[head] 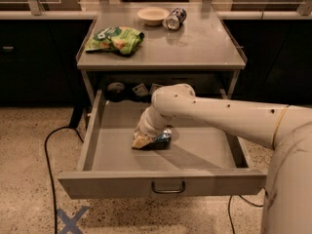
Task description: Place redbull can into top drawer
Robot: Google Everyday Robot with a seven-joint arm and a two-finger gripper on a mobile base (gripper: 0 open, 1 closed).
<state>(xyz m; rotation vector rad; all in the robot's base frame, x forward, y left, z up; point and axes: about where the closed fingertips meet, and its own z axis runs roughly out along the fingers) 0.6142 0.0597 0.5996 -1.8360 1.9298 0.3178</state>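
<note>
The top drawer is pulled wide open below the grey table, its curved handle at the centre of the front panel. The redbull can, silver with blue patches, lies low on the drawer floor near the middle. My gripper is down inside the drawer, right against the can's left side, and my white arm reaches in from the right. The wrist hides part of the can.
On the table top lie a green chip bag, a white bowl and a short dark can on its side. Dark items sit behind the drawer. A black cable and blue tape cross are on the floor.
</note>
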